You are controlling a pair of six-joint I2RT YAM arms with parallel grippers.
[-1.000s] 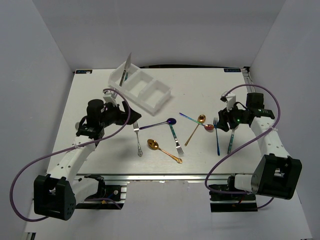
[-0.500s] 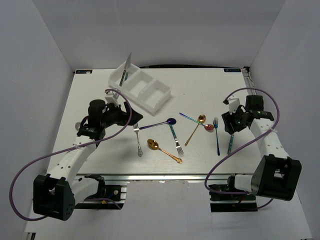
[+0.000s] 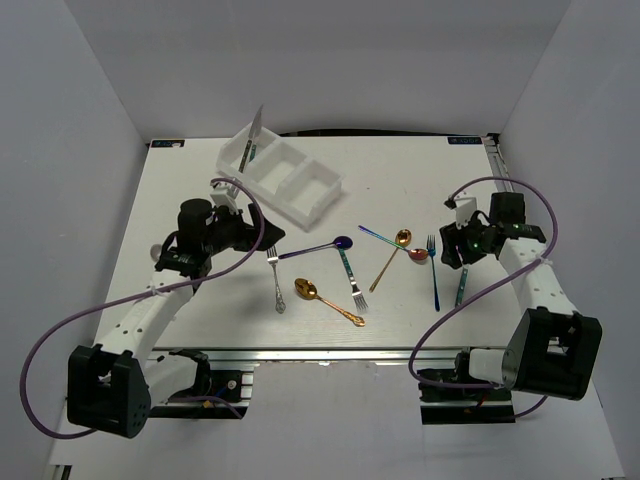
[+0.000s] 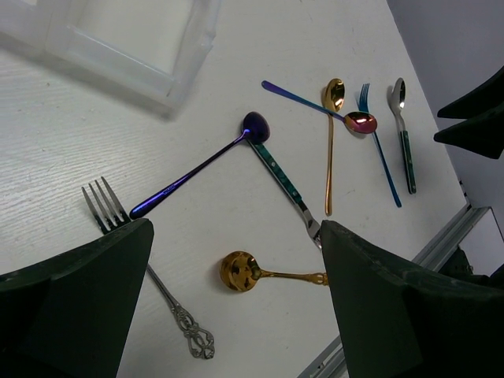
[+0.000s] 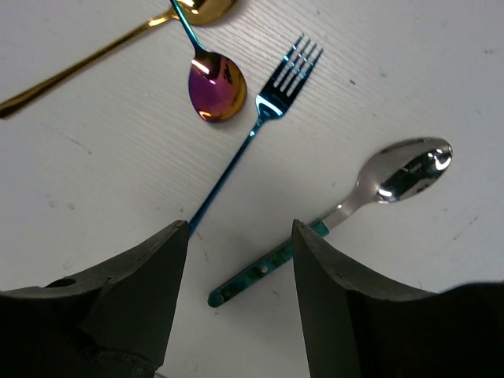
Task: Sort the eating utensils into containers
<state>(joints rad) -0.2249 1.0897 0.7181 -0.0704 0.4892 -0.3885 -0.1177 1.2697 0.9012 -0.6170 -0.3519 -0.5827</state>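
Top external view: the white tray (image 3: 318,200) sits on the table (image 3: 230,320) toward 11 o'clock, set on a slant, with its three compartments running from 10 to 4 o'clock. The compartment at the 10 o'clock end holds a silver knife (image 3: 256,127), which leans upright against the far wall with its blade above the rim. Beside the knife is a teal-handled piece (image 3: 251,153) whose head I cannot make out.

The other utensils lie loose on the table, from the centre out to 3 o'clock:
- a silver fork (image 3: 275,277)
- an ornate gold spoon (image 3: 325,298)
- a purple spoon (image 3: 315,248)
- a teal fork (image 3: 352,275)
- a slim gold spoon (image 3: 390,258)
- a pink spoon (image 3: 418,256)
- a blue fork (image 3: 434,272)
- a teal spoon (image 3: 462,285)

The left gripper (image 3: 262,233) hovers at 7 o'clock of the tray, above the silver fork's tines. The left wrist view shows its jaws spread wide with nothing between them. The right gripper (image 5: 240,228) hangs over the bowl of the teal spoon, jaws parted, grasping nothing.
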